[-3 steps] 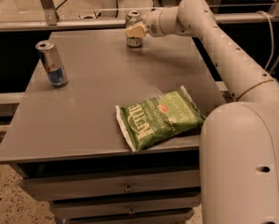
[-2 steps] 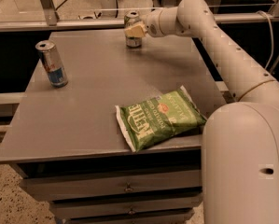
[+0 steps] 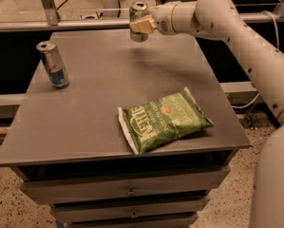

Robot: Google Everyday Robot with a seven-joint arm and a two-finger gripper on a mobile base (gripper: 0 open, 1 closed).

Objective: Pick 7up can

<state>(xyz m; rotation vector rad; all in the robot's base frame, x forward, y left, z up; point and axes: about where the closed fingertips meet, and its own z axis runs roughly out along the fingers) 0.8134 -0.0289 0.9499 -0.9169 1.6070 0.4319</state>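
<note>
Partly hidden, the 7up can (image 3: pixel 138 11) hangs grasped in the gripper (image 3: pixel 141 26) above the table (image 3: pixel 84 106).

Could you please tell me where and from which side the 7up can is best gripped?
Grip the 7up can across its round mid-body, coming in level from the picture's right: it is upright with bare sides. The claw, over the table's far edge, is shut on it just so.
</note>
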